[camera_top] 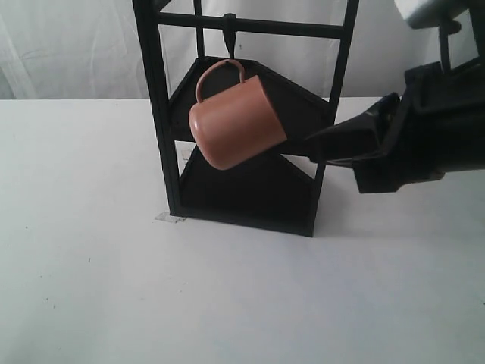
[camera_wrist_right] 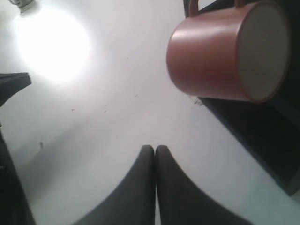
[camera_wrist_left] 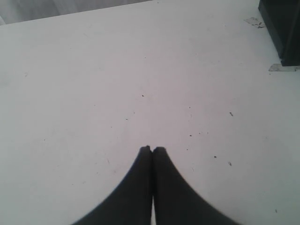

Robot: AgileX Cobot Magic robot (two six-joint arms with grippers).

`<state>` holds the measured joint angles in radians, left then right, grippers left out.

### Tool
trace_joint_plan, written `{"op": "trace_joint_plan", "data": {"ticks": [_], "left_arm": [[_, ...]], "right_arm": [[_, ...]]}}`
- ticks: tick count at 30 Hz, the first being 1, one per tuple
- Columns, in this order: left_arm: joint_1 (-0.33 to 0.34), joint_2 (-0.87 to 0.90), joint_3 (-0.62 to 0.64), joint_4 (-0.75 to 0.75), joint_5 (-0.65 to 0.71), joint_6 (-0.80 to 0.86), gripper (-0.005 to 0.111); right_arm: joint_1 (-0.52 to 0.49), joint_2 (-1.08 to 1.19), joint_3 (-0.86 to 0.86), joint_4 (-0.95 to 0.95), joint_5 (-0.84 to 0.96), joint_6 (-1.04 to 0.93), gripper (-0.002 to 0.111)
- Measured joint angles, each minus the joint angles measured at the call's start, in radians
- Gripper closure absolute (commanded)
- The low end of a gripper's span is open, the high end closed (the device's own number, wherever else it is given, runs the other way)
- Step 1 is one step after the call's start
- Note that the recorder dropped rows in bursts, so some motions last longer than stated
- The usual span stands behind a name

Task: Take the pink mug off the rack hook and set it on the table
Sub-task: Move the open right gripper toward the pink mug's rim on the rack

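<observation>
pink mug (camera_top: 236,123) on rack hook (camera_top: 228,34), mouth facing nearer right gripper (camera_wrist_right: 154,148) | right gripper: fingers together, empty | left gripper (camera_wrist_left: 152,149): likewise

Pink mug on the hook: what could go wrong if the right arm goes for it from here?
1. The right tool is shut, near the pink mug; moving in like this may push the mug and make it swing instead of gripping it.
2. The mug hangs tilted by its handle on the hook; a sideways pull without lifting could catch the handle and drag the rack.
</observation>
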<state>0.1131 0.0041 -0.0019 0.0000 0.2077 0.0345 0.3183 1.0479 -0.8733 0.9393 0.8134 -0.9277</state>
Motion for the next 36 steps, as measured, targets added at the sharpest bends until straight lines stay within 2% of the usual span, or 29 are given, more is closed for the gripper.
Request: {"op": "trace_joint_plan", "data": {"ticks": [2,8,12,15,17,20,23,32,36], "left_arm": [[0.0,0.0,0.0,0.0,0.0,0.0,0.107],[0.0,0.0,0.0,0.0,0.0,0.0,0.107],[0.0,0.0,0.0,0.0,0.0,0.0,0.107],[0.0,0.0,0.0,0.0,0.0,0.0,0.107],[0.0,0.0,0.0,0.0,-0.001,0.0,0.107],[0.0,0.0,0.0,0.0,-0.001,0.0,0.107],[0.0,0.0,0.0,0.0,-0.001,0.0,0.107],[0.0,0.0,0.0,0.0,-0.001,0.0,0.107],[0.0,0.0,0.0,0.0,-0.001,0.0,0.107]], "right_arm": [[0.0,0.0,0.0,0.0,-0.02,-0.044,0.095],[0.0,0.002,0.0,0.0,-0.01,-0.084,0.059],[0.0,0.002,0.0,0.0,-0.085,-0.078,0.059],[0.0,0.044,-0.001,0.004,-0.126,0.074,0.059],[0.0,0.111,-0.025,0.006,-0.023,0.171,0.059],[0.0,0.21,-0.09,0.008,0.158,0.211,0.059],[0.0,0.241,-0.129,0.008,0.189,0.173,0.059],[0.0,0.23,-0.139,0.008,0.109,-0.088,0.059],[0.0,0.23,-0.139,0.008,0.058,-0.127,0.059]]}}
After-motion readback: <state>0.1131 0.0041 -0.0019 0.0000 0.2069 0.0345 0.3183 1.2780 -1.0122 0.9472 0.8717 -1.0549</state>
